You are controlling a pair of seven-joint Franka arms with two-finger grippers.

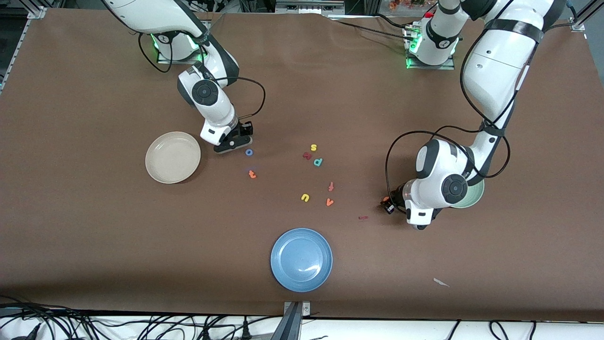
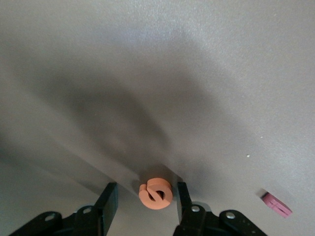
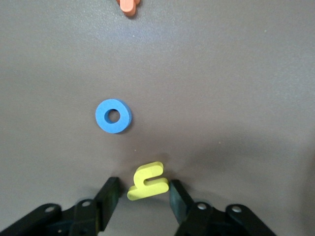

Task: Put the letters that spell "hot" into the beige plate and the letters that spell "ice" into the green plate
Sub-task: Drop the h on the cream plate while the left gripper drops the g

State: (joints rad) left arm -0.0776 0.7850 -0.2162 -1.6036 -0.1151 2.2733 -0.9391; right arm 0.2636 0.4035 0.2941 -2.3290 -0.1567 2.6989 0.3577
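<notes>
My left gripper (image 1: 388, 204) is low on the table beside the green plate (image 1: 476, 198), which the left arm mostly covers. Its jaws are open around the orange e (image 2: 155, 192): one finger (image 2: 183, 199) is against the letter and the other stands apart. The maroon i (image 1: 363, 217) lies close by. My right gripper (image 1: 232, 144) is low beside the beige plate (image 1: 172, 157), open around the yellow h (image 3: 147, 182), with a gap on one side. The blue o (image 1: 249, 152) and the orange t (image 1: 252, 174) lie just past it.
Loose letters lie mid-table: a yellow s (image 1: 313, 148), a teal letter (image 1: 318, 162), a red-orange f (image 1: 331, 187), a yellow u (image 1: 305, 197) and an orange v (image 1: 329, 202). A blue plate (image 1: 301, 259) sits near the front edge. A white scrap (image 1: 441, 282) lies toward the left arm's end.
</notes>
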